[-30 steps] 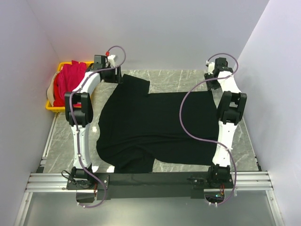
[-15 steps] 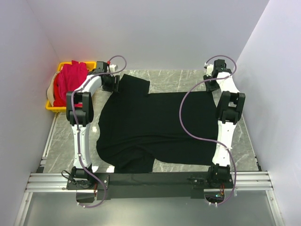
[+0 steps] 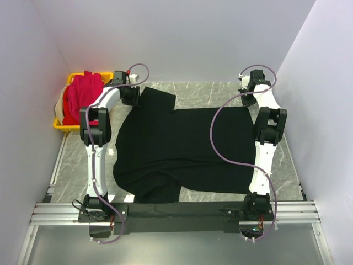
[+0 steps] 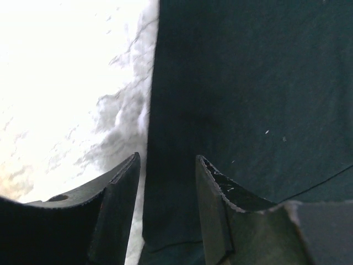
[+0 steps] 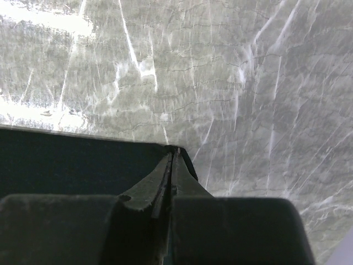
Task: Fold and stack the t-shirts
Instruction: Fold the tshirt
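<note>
Two arms reach out over a grey, marble-veined table, closed in by plain pale walls on the left, far and right sides. Along the near edge runs an aluminium rail carrying both arm bases.

One black t-shirt lies spread flat across the middle of the stone-patterned surface. One sleeve points toward the far left, and a folded flap lies at the near left edge. Bare marble shows around it on every side.

At the far left corner sits a yellow crate, pushed up against the left wall. Magenta-pink t-shirts are heaped inside it, well apart from the black one.

In the left wrist view, the left gripper hangs low over the sleeve's outer edge. Its fingers are spread, with a clear gap between them. Dark cloth fills the right side of that view, and bright, washed-out marble fills the left. Whether the fingers touch the fabric cannot be told.

At the far right, the right gripper sits at the shirt's corner. Its fingers are pressed tightly together on the tip of the cloth, with veined stone stretching away beyond them.

A purple cable loops from the right arm across the shirt.
</note>
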Robot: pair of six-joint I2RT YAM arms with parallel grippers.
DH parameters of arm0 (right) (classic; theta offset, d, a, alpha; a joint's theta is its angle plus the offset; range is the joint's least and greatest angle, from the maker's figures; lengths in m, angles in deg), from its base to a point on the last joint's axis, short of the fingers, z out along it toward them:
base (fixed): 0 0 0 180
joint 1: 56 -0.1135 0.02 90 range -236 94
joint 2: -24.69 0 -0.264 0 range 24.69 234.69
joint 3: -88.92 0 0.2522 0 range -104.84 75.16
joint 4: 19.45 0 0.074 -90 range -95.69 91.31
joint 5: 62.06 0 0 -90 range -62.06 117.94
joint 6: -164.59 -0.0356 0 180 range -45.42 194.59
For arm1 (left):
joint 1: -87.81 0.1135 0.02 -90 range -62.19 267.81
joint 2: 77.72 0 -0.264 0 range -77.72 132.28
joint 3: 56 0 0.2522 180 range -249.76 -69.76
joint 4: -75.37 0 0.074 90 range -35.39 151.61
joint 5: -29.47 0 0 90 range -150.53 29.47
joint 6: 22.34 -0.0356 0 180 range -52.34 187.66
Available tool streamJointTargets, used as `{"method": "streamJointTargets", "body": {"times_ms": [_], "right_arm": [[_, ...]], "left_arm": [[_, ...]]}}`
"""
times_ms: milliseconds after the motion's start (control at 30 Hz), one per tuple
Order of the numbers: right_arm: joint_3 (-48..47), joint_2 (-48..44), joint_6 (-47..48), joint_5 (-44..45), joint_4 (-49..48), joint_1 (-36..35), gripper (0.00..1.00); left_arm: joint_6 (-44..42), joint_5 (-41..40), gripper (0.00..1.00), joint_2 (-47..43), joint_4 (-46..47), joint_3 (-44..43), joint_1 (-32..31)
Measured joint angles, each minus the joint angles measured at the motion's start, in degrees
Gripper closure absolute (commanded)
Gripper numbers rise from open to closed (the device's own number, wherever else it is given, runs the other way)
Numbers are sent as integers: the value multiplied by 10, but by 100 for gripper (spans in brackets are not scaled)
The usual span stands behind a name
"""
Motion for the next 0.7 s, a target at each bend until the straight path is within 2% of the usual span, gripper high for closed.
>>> {"method": "streamJointTargets", "body": {"times_ms": [100,133,300,333,367,700], "right_arm": [[0,0,0,0,0,0,100],[0,0,0,0,0,0,100],[0,0,1,0,-1,0,100],[0,0,1,0,-1,0,100],[0,0,1,0,-1,0,100],[1,0,-15,7,-23,0,100]], "left_arm": [[-2,8,55,8,2,-11,-4],[-3,8,62,11,4,-15,-7],[-9,3,81,27,10,-34,-22],[-9,0,93,32,10,-43,-24],[-7,-3,99,37,9,-51,-24],[1,7,100,77,19,-118,-2]]}}
